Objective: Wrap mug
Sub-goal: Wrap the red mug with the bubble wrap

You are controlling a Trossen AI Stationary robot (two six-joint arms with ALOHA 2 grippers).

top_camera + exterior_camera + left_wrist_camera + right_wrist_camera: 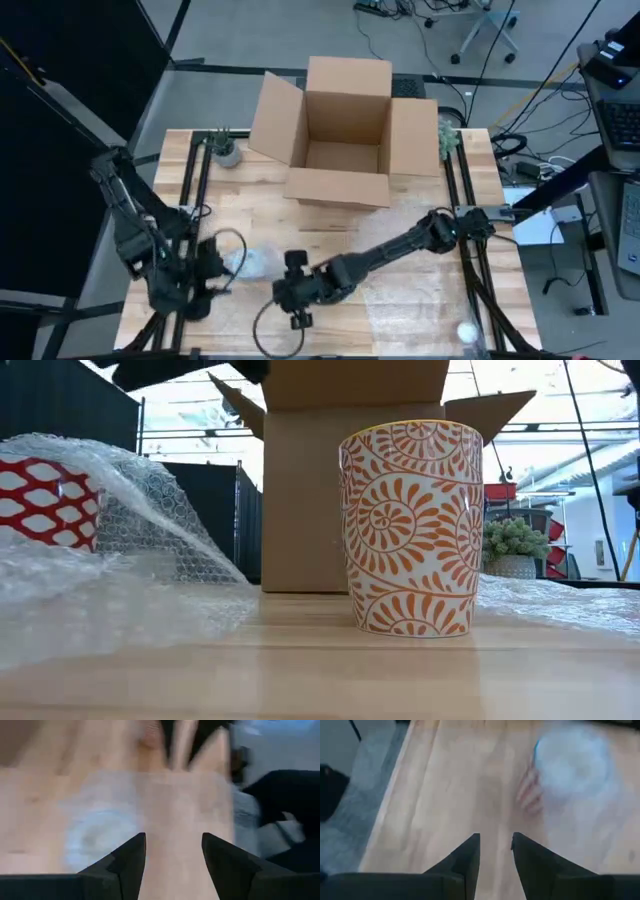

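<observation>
A red-and-white mug wrapped in bubble wrap (45, 500) lies on the table at the near left; from above it is a pale bundle (250, 262). An orange spiral-patterned mug (412, 530) stands upright and bare on the wood, in front of the box, hidden from above by my right arm. My left gripper (215, 272) stands open just left of the bundle (100, 830). My right gripper (292, 295) is open just right of the bundle (570, 765). Nothing is between the fingers of either gripper.
An open cardboard box (345, 130) stands at the far middle of the table. Small potted plants (225, 148) (450, 135) flank it. A loose sheet of bubble wrap (430, 300) is spread on the near right part of the table.
</observation>
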